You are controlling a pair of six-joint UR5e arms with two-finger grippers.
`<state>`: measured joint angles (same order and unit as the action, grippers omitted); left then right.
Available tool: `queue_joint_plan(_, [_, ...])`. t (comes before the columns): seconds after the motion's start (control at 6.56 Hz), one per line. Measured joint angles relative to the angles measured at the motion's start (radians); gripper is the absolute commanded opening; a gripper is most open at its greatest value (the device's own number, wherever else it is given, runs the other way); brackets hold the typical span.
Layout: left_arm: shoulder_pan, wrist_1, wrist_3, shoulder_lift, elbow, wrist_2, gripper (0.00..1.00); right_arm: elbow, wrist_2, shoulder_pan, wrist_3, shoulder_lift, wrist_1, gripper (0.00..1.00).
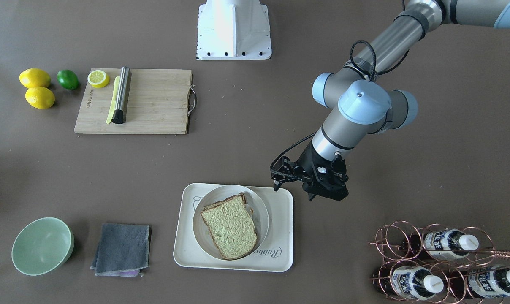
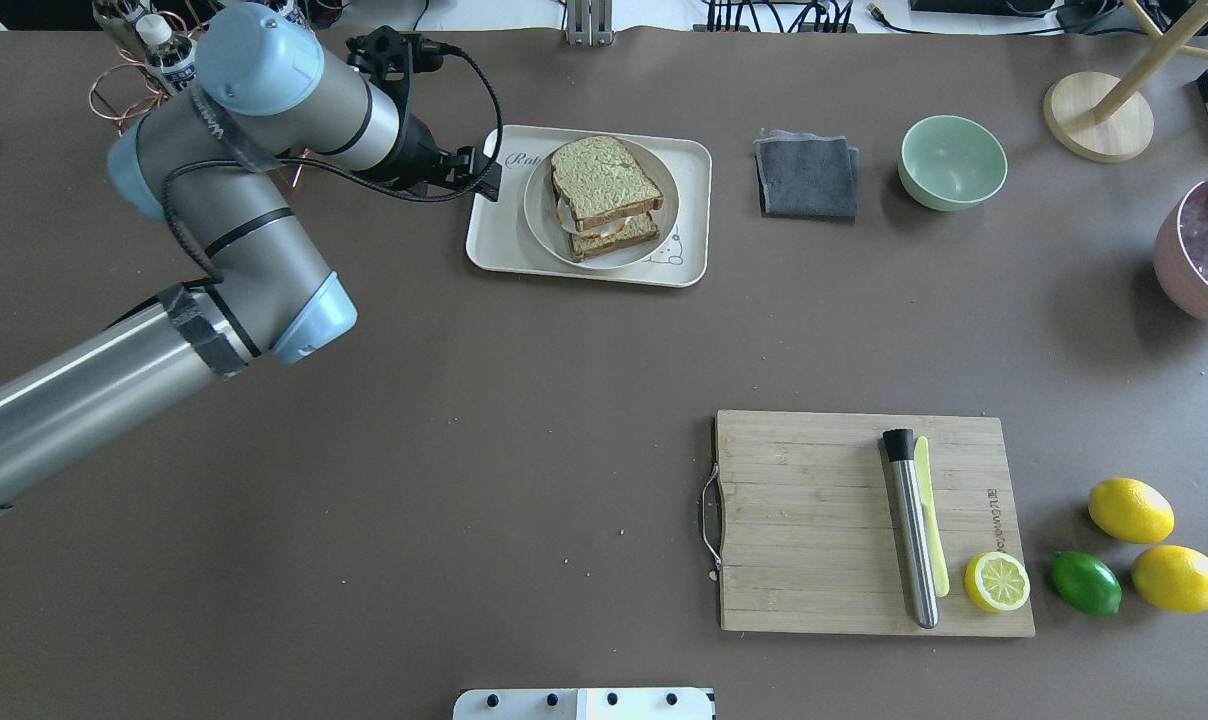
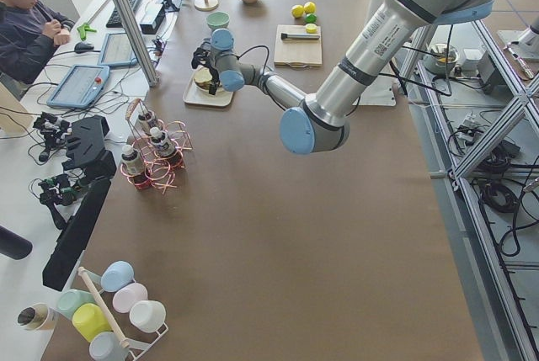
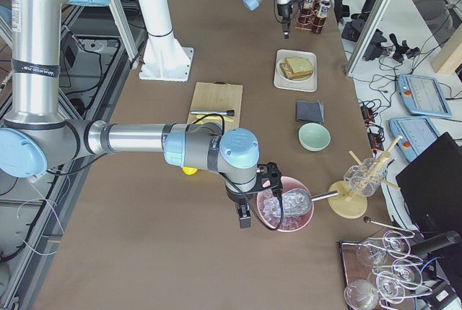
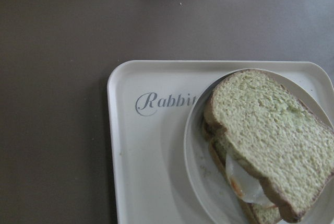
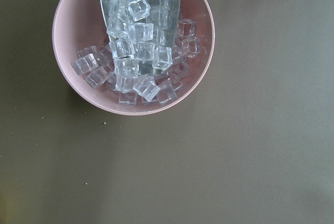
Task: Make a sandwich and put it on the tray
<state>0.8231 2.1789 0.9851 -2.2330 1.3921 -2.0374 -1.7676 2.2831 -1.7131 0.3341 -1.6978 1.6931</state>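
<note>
The sandwich [image 1: 229, 226], two green-faced bread slices with a fried egg between them, lies on a round white plate [image 1: 261, 211]. The plate stands on the cream tray [image 1: 280, 202]. The overhead view shows the sandwich [image 2: 604, 180] on the tray [image 2: 494, 240]. In the left wrist view the sandwich [image 5: 266, 135] and tray [image 5: 151, 151] lie just below the camera. My left gripper [image 1: 327, 195] hovers beside the tray's edge, looks open and holds nothing. It also shows in the overhead view [image 2: 479, 172]. My right gripper [image 4: 245, 217] shows only in the exterior right view, over a pink bowl of ice [image 6: 68, 36]. It is open and empty.
A wooden cutting board [image 1: 153, 101] bears a metal cylinder [image 1: 122, 95] and a lemon half [image 1: 98, 78]. Lemons [image 1: 35, 78] and a lime [image 1: 67, 79] lie beside it. A green bowl [image 1: 42, 245], a grey cloth [image 1: 122, 249] and a copper bottle rack [image 1: 440, 261] flank the tray.
</note>
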Motion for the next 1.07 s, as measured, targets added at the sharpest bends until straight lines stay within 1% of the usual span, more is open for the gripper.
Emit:
queue_joint_plan(0.15, [0.022,-0.015,-0.019,0.111,0.123,-0.016,0.98,0.0,-0.002,0.001,0.0,-0.004,-0.001,1.0])
queue_joint_plan(0.3, [0.066,-0.022,-0.072,0.234,0.232,-0.053,0.98,0.0,-0.002,0.001,0.0,-0.007,-0.001,1.0])
queue_joint_plan(0.46, [0.128,-0.025,-0.146,0.338,0.302,-0.103,0.98,0.0,-0.002,0.001,0.0,-0.008,-0.001,1.0])
queue_joint_plan(0.61, [0.213,-0.027,-0.264,0.441,0.343,-0.163,0.98,0.0,-0.002,0.001,0.0,-0.009,-0.001,1.0])
queue_joint_plan(0.76, [0.305,-0.051,-0.405,0.512,0.354,-0.216,0.98,0.0,-0.002,0.001,0.0,-0.011,-0.001,1.0])
queue_joint_plan(0.91, [0.395,-0.111,-0.545,0.547,0.357,-0.256,0.98,0.0,-0.002,0.001,0.0,-0.013,-0.002,1.0])
queue_joint_plan(1.07, [0.481,-0.205,-0.697,0.562,0.356,-0.275,0.98,0.0,-0.002,0.001,0.001,-0.014,-0.002,1.0])
